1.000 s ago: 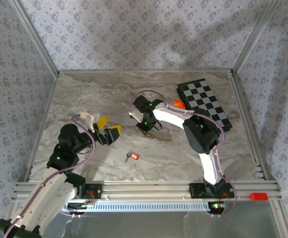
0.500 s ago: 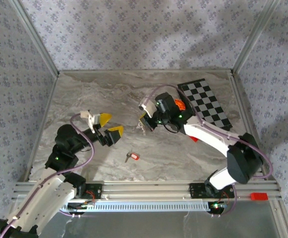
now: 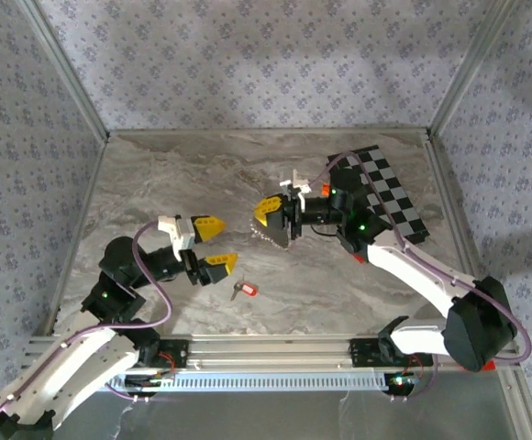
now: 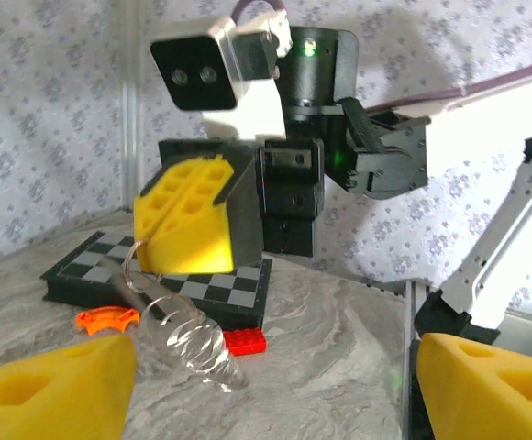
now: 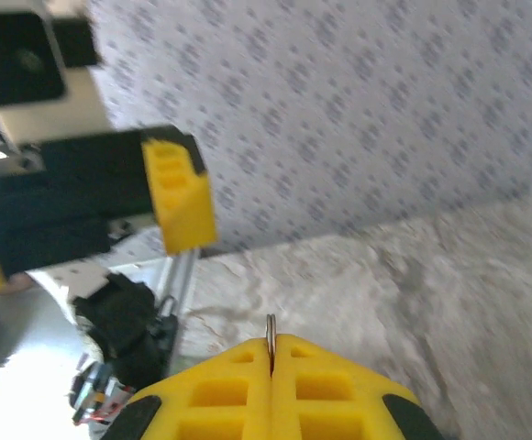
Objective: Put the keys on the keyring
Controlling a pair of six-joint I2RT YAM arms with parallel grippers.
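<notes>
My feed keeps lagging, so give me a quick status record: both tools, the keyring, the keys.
left tool: open, empty, pointing toward the right tool
right tool: shut on the keyring
keyring: pinched at its ring, chain dangling below the right tool
keys: lying on the table, in front of the left tool, not held

Robot lab test cell: aluminium-profile frame [image 3: 275, 346] near edge, patterned backdrop walls [image 3: 248, 64] left, far, right; checkerboard [image 3: 404, 203] far right on marble-look tabletop [image 3: 156, 174].
</notes>
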